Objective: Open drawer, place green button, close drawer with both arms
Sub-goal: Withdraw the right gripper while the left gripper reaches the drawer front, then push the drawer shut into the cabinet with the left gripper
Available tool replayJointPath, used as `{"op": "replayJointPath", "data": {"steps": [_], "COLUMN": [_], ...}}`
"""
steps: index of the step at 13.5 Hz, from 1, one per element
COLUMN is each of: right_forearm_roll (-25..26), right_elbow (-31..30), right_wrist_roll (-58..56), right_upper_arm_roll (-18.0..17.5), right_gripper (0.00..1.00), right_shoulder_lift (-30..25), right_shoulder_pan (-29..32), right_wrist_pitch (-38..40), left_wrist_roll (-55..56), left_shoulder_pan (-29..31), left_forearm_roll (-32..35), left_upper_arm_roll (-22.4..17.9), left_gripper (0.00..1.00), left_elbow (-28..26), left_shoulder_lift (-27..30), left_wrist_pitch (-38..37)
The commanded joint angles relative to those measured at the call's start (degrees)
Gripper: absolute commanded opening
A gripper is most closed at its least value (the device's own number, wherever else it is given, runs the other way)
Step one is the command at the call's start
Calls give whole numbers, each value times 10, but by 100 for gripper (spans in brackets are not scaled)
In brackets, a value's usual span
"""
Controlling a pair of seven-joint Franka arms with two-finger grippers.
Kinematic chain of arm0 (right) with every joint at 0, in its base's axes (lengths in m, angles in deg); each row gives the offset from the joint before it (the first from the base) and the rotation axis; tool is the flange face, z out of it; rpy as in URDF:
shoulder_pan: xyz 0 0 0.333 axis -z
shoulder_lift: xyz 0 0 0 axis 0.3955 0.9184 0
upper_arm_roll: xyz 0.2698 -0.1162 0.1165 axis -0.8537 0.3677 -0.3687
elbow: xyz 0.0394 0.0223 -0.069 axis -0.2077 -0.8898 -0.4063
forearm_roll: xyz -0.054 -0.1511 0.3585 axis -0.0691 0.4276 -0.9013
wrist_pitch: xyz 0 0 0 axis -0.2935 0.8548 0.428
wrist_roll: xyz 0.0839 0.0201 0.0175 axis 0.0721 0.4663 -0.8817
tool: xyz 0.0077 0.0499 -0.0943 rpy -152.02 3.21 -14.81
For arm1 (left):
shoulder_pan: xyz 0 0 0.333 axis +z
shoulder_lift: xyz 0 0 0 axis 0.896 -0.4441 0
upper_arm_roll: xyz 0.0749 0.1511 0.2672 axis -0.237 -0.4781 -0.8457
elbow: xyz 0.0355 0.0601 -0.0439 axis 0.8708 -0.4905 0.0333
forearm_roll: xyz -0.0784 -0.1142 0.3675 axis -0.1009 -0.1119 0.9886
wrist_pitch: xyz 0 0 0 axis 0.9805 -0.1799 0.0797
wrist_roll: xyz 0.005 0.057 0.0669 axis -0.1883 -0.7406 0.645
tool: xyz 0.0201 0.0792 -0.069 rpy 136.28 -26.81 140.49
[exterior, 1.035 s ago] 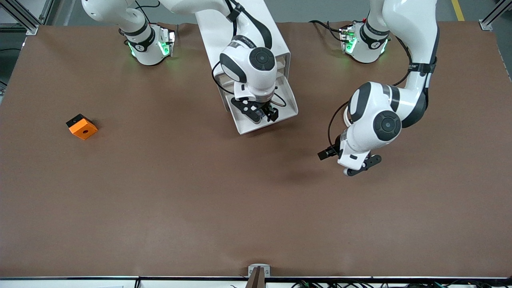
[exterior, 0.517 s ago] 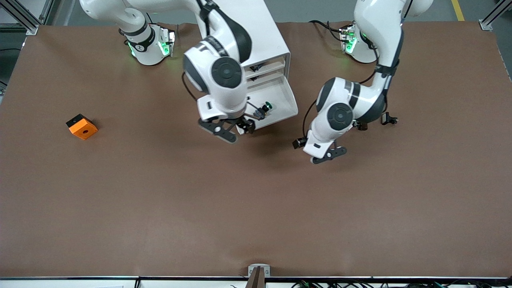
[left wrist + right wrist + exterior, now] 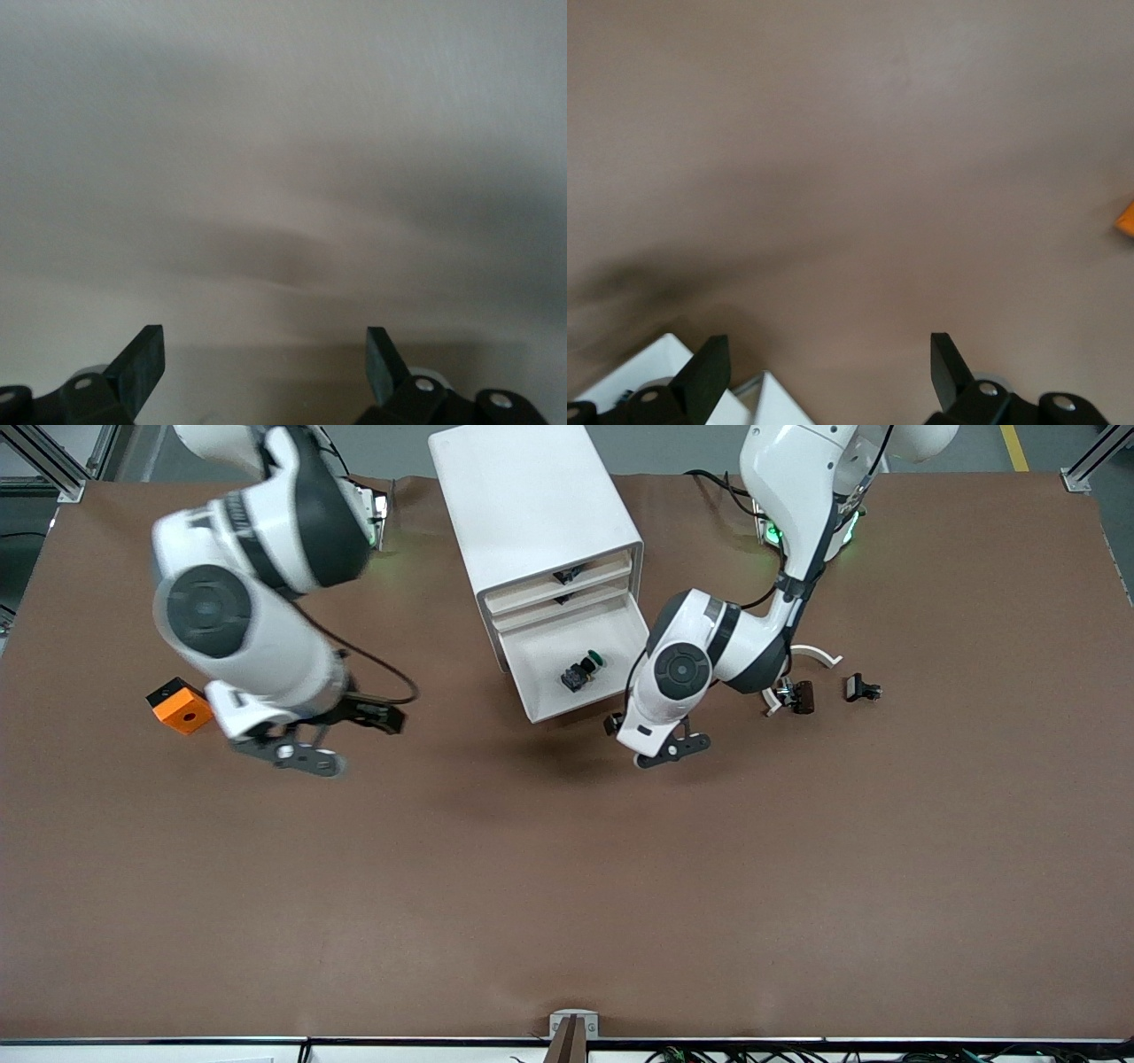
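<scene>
Moved since earlier: right pincer (image 3: 297, 751) has left the drawer (image 3: 611, 646) and now hangs over the bare tabletop (image 3: 567, 886), toward the right arm's end; left pincer (image 3: 664, 751) has come closer to the drawer's front corner.
Right pincer: fingers wide apart, nothing between them; it is up in the air just beside the orange cube (image 3: 181, 705).
Left pincer: fingers also wide apart and empty, over the tabletop just beside the drawer's corner at the left arm's end.
Drawer: lowest one of the white cabinet (image 3: 532, 514), pulled out toward the front camera, open.
Button (image 3: 580, 671): lies inside the open drawer, about in its middle, green cap pointing toward the left arm's end.
Upper drawers: two with black handles (image 3: 567, 576), closed, above the open one.
Other things: orange cube with a hole on the tabletop, well apart from the cabinet; two small black parts (image 3: 802, 696) and a white curved piece (image 3: 819, 654) on the tabletop near the left arm.
In the way: nothing lies between the left pincer and the drawer front; the left arm's wrist is just beside the drawer's side wall.
</scene>
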Motion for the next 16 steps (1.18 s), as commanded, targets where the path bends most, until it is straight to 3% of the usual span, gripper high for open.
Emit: {"op": "replayJointPath", "data": {"steps": [1,5,8,13,16], "right_forearm_roll": [6,6,6,12,15], "right_elbow": [-13,-11,-11,-10,-7], "right_wrist_roll": [-109,-295,-322,-348,-342], "right_upper_arm_roll": [-11,-11,-12,-11,-12], "right_gripper": [100,100,100,100,100], "right_shoulder_lift": [-29,-49,-61,-75,-73], "right_shoulder_pan": [70,187,243,257,255], "right_wrist_pitch": [16,35,73,94,95], "left_wrist_roll": [12,52,92,168,183], "left_shoulder_pan": [1,1,1,1,1], "left_forearm_roll": [-12,-36,-37,-43,-83], "left_upper_arm_roll": [26,65,102,167,185], "left_gripper": [100,100,100,100,100], "left_elbow": [10,9,9,9,8], "left_shoulder_lift": [-11,-11,-11,-11,-11], "left_wrist_pitch": [-2,-5,-5,-6,-7]}}
